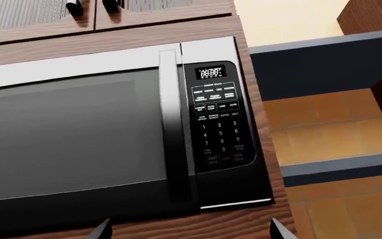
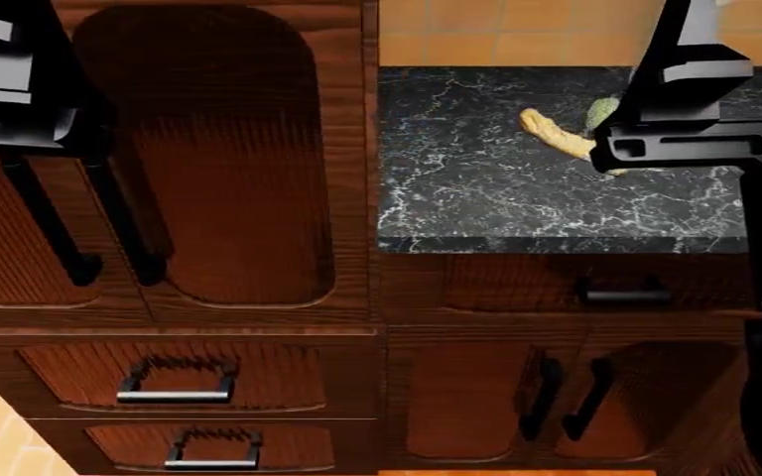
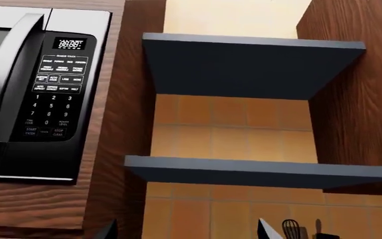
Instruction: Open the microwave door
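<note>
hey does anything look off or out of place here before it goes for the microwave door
Nothing stands out. The microwave sits flush in its wooden surround, door shut, handle straight, keypad intact. The two shelves beside it look level. On the counter, some food items lie loose, partly hidden by the right arm; no spill shows.

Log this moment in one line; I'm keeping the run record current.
task: open microwave door | microwave door: shut | door handle: untouched | left gripper: open, facing handle | right gripper: open, facing shelves

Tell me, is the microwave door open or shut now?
Shut. In the left wrist view the microwave door lies flush with the control panel, and its handle stands untouched.
</note>
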Motion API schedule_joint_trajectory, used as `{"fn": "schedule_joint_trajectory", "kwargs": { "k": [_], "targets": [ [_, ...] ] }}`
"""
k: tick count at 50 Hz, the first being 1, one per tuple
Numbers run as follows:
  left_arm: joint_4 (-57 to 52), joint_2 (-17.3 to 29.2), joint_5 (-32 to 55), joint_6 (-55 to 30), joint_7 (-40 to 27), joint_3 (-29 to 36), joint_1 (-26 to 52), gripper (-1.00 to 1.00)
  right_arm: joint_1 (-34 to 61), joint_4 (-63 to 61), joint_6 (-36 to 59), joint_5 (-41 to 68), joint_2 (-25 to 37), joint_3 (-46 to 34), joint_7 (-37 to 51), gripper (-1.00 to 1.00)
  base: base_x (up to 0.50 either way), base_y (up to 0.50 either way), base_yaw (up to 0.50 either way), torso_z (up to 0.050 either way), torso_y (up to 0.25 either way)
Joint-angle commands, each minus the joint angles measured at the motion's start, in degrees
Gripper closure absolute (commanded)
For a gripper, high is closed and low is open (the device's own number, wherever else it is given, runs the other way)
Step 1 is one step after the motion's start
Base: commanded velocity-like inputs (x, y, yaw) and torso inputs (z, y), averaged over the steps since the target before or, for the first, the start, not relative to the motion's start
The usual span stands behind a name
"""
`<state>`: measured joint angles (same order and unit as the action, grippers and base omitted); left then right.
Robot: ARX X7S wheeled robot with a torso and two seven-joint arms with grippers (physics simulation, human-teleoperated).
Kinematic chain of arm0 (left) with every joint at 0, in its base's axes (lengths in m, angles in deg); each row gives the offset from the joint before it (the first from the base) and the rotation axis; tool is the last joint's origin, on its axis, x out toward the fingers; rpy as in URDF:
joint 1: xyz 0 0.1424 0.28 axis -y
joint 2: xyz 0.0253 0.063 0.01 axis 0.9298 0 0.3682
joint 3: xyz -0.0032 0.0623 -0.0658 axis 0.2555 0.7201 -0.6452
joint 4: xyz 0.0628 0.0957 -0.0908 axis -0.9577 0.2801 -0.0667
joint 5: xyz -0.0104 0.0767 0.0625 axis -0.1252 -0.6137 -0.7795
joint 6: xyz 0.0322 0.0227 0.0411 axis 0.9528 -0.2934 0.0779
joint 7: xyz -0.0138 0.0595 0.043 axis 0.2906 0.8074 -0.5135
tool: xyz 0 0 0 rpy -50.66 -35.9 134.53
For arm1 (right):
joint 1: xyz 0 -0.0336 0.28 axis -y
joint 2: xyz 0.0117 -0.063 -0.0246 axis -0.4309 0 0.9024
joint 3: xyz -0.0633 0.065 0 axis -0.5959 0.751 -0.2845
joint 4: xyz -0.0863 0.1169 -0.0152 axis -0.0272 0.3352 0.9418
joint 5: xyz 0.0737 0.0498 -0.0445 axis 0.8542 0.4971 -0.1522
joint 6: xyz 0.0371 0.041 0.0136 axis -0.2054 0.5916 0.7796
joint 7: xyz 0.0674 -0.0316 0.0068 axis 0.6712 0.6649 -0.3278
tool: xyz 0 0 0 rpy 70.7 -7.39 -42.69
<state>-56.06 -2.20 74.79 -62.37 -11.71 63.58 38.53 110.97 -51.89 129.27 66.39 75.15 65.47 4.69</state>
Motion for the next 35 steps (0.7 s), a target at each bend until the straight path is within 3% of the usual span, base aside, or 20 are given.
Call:
{"fn": "schedule_joint_trajectory", "kwargs": {
  "k": [1, 22, 35],
  "targets": [
    [0.2, 0.5, 0.2, 0.8, -0.1, -0.2, -0.1, -1.00, -0.2, 0.1, -0.6, 0.5, 0.7, -1.4, 0.8, -1.00, 0.00, 0.00, 0.00, 0.000, 0.000],
    [0.2, 1.3, 0.4, 1.8, -0.5, 0.0, 0.1, -1.00, -0.8, 0.6, -1.9, 0.8, 1.9, -3.1, 1.5, -1.00, 0.47, -0.04, 0.00, 0.000, 0.000],
    [0.1, 1.8, 1.5, 1.8, -1.5, 0.9, 1.3, -1.00, -1.3, 0.4, -2.9, 1.9, 2.7, -2.8, 2.0, -1.00, 0.09, 0.00, 0.00, 0.000, 0.000]
  ]
}}
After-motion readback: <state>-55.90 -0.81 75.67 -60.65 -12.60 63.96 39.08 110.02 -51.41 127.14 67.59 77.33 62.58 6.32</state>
